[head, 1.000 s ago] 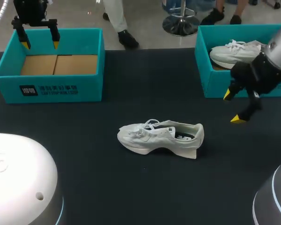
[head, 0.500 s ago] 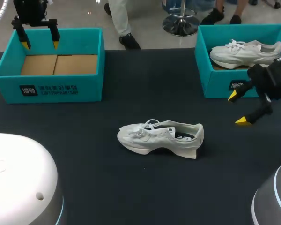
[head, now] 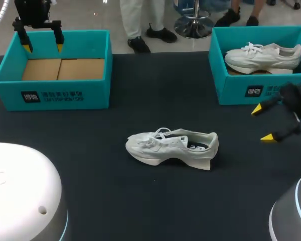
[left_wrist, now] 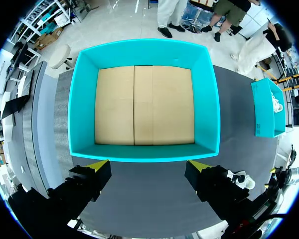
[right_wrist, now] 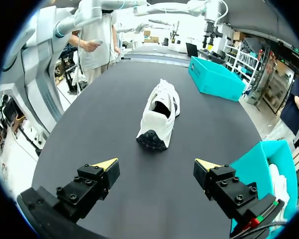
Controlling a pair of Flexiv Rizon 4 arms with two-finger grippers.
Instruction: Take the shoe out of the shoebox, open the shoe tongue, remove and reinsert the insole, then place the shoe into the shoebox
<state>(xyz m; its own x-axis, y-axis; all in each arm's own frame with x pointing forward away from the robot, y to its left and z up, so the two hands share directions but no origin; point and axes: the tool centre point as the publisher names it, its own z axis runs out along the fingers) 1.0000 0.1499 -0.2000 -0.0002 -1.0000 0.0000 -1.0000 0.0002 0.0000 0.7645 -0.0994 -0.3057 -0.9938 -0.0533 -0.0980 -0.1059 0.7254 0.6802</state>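
dark matte table [head: 90, 165] fills the scene, with a teal box at each far corner. a white shoe [head: 170, 145] stands upright on its sole near the middle of the cloth, well apart from both boxes. its long axis runs across the table, side to side: toe toward the robot's left, heel toward the right, the opening facing up with the dark insole showing inside. from the right wrist camera the heel is the nearest end, dead ahead of the fingers, and the toe points away toward the far teal box.

left shoebox [head: 52, 95] holds nothing but its bare cardboard floor. the left gripper [head: 43, 48] hangs over that box's near side, fingers pointing down, jaws wide apart with nothing between them — the wrist camera looks straight down into the box.

right shoebox [head: 241, 90] holds a second shoe [head: 263, 56], also white, lying lengthwise with its toe toward the table's middle. the right gripper [head: 263, 123] hovers just in front of this box near the table's right edge, jaws spread wide and empty, its yellow tips aimed toward the shoe on the cloth but well short of it.
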